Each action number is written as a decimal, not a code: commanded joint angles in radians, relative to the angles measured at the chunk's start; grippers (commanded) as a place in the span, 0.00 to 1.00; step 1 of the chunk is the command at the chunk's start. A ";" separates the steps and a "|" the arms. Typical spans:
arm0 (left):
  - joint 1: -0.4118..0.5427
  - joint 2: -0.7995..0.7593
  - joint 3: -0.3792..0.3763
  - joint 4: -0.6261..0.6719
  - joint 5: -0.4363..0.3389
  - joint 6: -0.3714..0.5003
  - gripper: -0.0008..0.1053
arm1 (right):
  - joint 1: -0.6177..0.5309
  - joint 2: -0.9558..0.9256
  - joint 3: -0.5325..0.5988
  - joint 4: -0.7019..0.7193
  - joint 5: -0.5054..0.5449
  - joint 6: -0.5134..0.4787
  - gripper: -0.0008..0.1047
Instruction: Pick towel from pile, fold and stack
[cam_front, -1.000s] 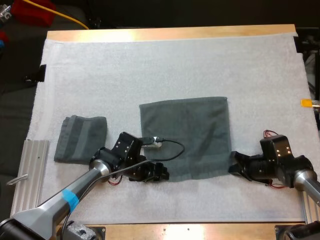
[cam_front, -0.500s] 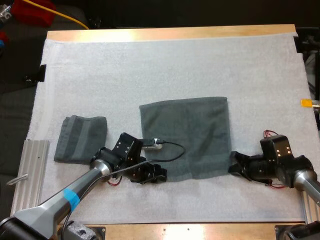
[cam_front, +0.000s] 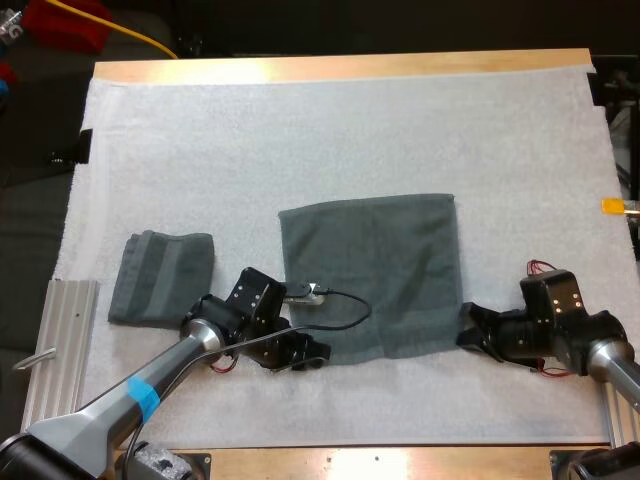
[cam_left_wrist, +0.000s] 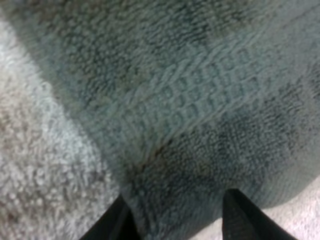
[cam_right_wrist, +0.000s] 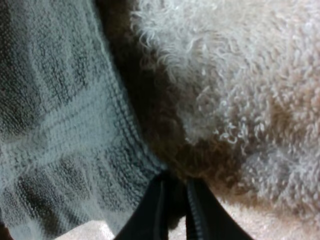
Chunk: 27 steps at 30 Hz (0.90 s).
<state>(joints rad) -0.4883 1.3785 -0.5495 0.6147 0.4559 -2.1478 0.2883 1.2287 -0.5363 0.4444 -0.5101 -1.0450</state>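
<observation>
A dark grey-green towel (cam_front: 370, 270) lies spread flat on the middle of the white mat. A folded towel (cam_front: 162, 277) rests to its left. My left gripper (cam_front: 316, 352) sits low at the spread towel's near-left corner. In the left wrist view its fingers (cam_left_wrist: 116, 224) stand apart, with the towel's corner (cam_left_wrist: 190, 125) lying between them. My right gripper (cam_front: 466, 337) is at the towel's near-right corner. Its fingers (cam_right_wrist: 155, 210) are pinched together on the towel's hem (cam_right_wrist: 75, 125).
A metal rail (cam_front: 55, 345) lies along the mat's near-left edge. The white mat (cam_front: 330, 130) stretches bare behind the towels, and the table's wooden edge (cam_front: 340, 67) runs along the far side.
My left gripper has slid a little to the left and nearer along the towel's near-left corner. The right arm and both towels have stayed put.
</observation>
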 joint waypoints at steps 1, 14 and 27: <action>-0.004 0.006 0.004 0.014 -0.019 0.002 0.36 | -0.005 0.003 0.003 0.006 -0.018 -0.013 0.02; -0.004 -0.029 -0.006 0.013 -0.057 0.029 0.03 | -0.005 -0.007 0.003 0.006 -0.045 -0.036 0.02; -0.025 -0.196 -0.007 0.166 -0.069 0.105 0.03 | -0.003 -0.215 0.000 0.196 0.019 -0.058 0.02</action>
<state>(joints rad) -0.5084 1.1936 -0.5508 0.7651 0.3925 -2.0522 0.2883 1.0203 -0.5363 0.6143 -0.4854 -1.0870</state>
